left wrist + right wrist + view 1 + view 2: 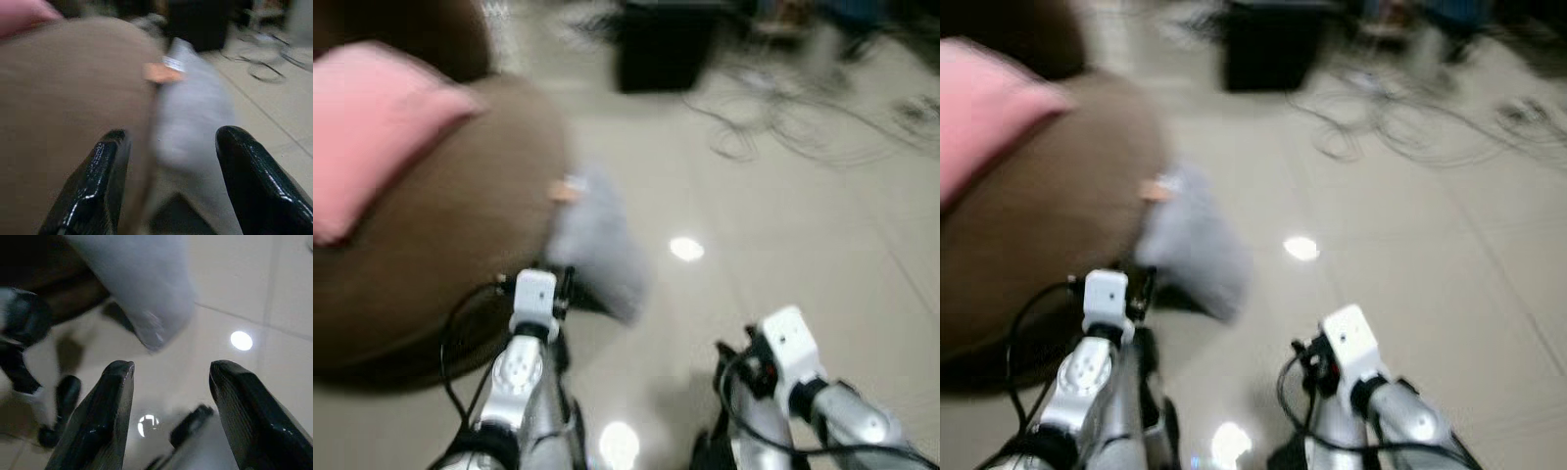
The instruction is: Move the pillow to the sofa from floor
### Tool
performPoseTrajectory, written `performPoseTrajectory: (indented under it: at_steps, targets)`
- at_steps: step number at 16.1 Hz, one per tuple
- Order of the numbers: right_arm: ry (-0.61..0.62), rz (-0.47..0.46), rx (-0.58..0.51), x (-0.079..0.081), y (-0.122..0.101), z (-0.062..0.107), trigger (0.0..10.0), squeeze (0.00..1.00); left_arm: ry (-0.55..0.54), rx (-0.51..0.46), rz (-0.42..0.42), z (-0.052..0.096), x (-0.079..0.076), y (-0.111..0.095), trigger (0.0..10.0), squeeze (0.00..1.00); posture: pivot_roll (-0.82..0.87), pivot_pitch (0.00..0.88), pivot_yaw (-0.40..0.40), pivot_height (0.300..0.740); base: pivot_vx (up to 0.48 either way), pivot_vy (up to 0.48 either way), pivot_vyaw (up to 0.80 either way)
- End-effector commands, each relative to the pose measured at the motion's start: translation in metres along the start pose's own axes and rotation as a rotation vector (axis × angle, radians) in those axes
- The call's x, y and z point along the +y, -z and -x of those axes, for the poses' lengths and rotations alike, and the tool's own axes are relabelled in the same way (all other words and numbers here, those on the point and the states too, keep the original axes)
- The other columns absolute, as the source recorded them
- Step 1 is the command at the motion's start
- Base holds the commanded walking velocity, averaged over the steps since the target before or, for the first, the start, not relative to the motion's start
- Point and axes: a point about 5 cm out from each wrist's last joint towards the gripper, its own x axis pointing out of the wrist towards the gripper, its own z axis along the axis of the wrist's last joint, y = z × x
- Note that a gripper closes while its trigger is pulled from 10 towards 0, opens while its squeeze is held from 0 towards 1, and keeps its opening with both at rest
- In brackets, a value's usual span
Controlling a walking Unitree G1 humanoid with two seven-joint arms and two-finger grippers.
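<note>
You're on the approach — the grey pillow [597, 240] leans on the floor [783, 245] against the brown sofa [440, 245]. Both the left gripper [168, 161] and right gripper [171, 396] hang spread, empty — next, close in and clamp it.

The pillow [597, 240] is pale grey and soft, with a small orange tag and a white label near its upper end; it sits left of centre in the blurred head view, leaning tilted against the rounded side of the sofa [440, 255], its lower corner reaching down to the floor [783, 225]. The sofa is brown and fills the left of the frame, with 1 pink cushion [372, 127] on it at upper left. The floor is glossy beige tile.
</note>
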Motion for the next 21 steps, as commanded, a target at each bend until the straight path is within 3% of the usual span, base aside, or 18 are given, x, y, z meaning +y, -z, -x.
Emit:
performPoseTrajectory:
  at_steps: [1,5,8,11,13,14,15,16,18,21]
  targets:
    - [0.023,0.012,0.005,-0.004,0.004,0.002,10.0,0.00,0.015,-0.012,-0.009,0.001,-0.006,-0.002,10.0,0.00,-0.07,0.154,-0.044,0.510,0.398,0.000,0.80]
    - [0.059,-0.019,-0.004,-0.004,0.008,0.003,10.0,0.00,0.069,-0.021,0.022,-0.002,-0.008,-0.005,10.0,0.00,-0.08,0.158,-0.023,0.510,0.372,0.000,0.00]
    - [0.083,-0.019,0.001,-0.007,0.012,0.008,10.0,0.00,0.136,0.012,0.052,0.000,-0.020,-0.002,10.0,0.00,-0.09,0.161,-0.018,0.510,0.000,0.000,0.00]
    - [0.097,-0.014,0.022,-0.007,0.017,0.011,10.0,0.00,0.261,0.098,0.037,0.008,-0.037,0.012,10.0,0.00,-0.10,0.165,-0.018,0.510,0.000,0.000,0.00]
    - [0.101,-0.010,0.023,-0.007,0.018,0.014,10.0,0.00,0.305,0.169,0.118,0.011,-0.041,0.021,10.0,0.00,-0.11,0.164,-0.021,0.510,0.000,0.000,0.00]
    - [0.101,-0.007,0.024,-0.007,0.018,0.016,10.0,0.00,0.287,0.213,0.137,0.009,-0.041,0.025,10.0,0.84,-0.12,0.166,-0.022,0.510,0.000,0.000,0.00]
    - [0.099,-0.002,0.027,-0.008,0.018,0.018,10.0,0.00,0.279,0.255,0.157,0.009,-0.041,0.029,10.0,1.00,-0.12,0.164,-0.024,0.510,0.000,0.000,0.00]
    - [0.100,0.002,0.029,-0.008,0.018,0.020,10.0,0.00,0.282,0.301,0.146,0.009,-0.043,0.033,10.0,1.00,-0.13,0.161,-0.025,0.510,0.000,0.000,0.00]
    - [0.106,0.007,0.034,-0.010,0.019,0.022,10.0,0.00,0.248,0.379,0.211,0.008,-0.045,0.040,10.0,1.00,-0.14,0.162,-0.026,0.510,0.000,0.000,0.00]
    - [0.107,0.015,0.035,-0.008,0.017,0.027,10.0,0.00,0.142,0.435,0.396,0.003,-0.043,0.041,10.0,1.00,-0.18,0.162,-0.023,0.510,0.000,0.000,0.00]
